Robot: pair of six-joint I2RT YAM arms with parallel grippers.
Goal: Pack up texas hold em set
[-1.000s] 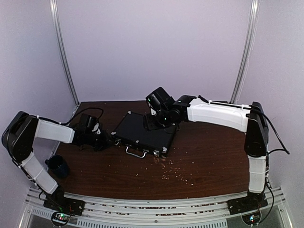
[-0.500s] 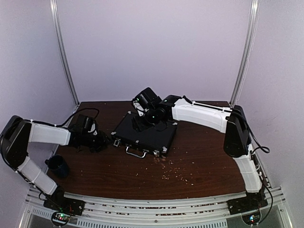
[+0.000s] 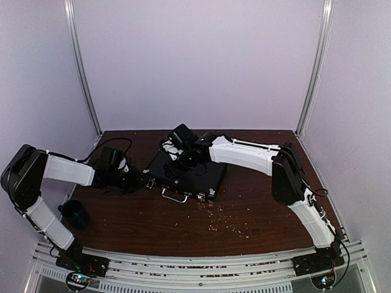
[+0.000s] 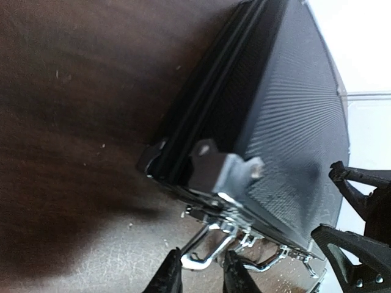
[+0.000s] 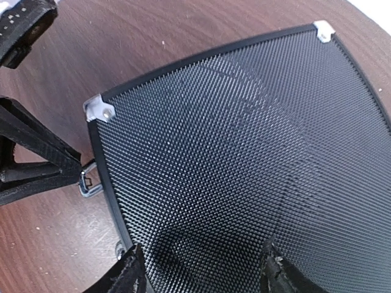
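The right tool [image 5: 201, 262], fingers spread, is over the lid of the black case [image 3: 204, 178], which lies shut mid-tabletop [image 3: 263, 207]. The left tool [image 4: 201, 276] sits at its front corner near the handle [image 3: 175, 196]; I cannot tell whether it is pinching anything. No chips or cards show outside, so probably only latching remains.

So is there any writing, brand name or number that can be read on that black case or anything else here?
None can be read in any view.
The black case shows only a dimpled lid and silver corners, with no logo or label.
The dark mug is too small to tell whether it bears any print.
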